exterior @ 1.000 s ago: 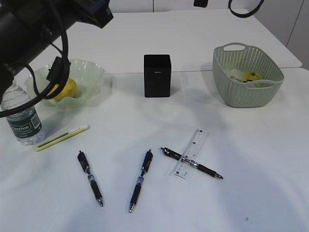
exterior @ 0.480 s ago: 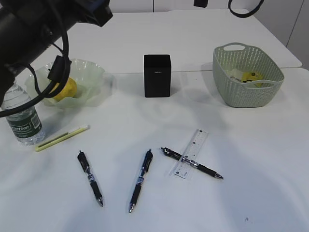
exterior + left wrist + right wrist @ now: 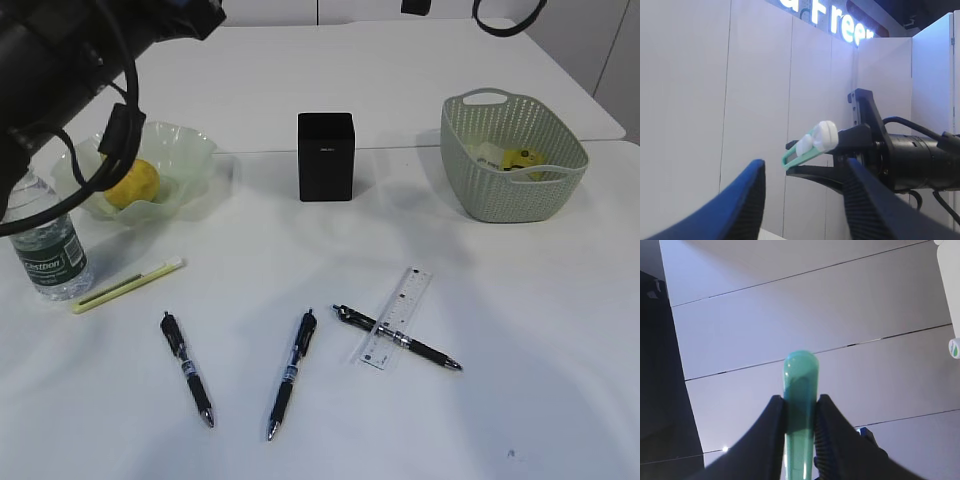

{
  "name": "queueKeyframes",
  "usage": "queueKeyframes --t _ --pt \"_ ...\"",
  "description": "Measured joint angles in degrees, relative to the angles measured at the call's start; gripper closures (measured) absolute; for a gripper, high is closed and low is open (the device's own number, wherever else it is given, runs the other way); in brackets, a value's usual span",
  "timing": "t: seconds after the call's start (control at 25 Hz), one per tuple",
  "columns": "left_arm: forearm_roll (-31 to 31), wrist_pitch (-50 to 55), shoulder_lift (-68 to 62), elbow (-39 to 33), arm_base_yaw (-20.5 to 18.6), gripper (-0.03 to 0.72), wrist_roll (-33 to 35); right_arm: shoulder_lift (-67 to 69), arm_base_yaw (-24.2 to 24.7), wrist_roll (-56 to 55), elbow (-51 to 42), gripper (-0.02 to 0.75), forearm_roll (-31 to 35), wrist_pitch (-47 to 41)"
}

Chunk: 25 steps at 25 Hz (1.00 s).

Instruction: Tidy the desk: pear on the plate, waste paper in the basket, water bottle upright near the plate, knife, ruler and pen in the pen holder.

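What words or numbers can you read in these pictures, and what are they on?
"Eastbon", or close to it: white print on the water bottle label, blurred.
"Free...", cut off: glowing letters high on the wall sign in the left wrist view.
Ruler: black markings, too small to read.
Pen holder: small light logo, too small to read.
Waste paper in the basket: print not readable.

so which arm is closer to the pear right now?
Left. The left arm hangs over the far-left part of the desk, just above the pear on the plate. Of the right arm, only a cable loop shows, top right, far beyond the basket.
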<state>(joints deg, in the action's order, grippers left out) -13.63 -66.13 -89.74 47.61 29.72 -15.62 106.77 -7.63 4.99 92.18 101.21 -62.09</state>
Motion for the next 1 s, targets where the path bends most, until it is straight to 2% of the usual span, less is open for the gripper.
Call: queueKeyframes --t 0.44,1.0 --pt "0.1 -0.14 -1.56 3.58 2.63 0.318 -1.18 0.0 0.0 -0.11 0.0 0.573 0.0 0.13" --pt "1.14 -0.18 -2.42 6.43 2.74 0.317 -1.18 0.0 0.0 -0.11 0.0 0.573 0.0 0.13"
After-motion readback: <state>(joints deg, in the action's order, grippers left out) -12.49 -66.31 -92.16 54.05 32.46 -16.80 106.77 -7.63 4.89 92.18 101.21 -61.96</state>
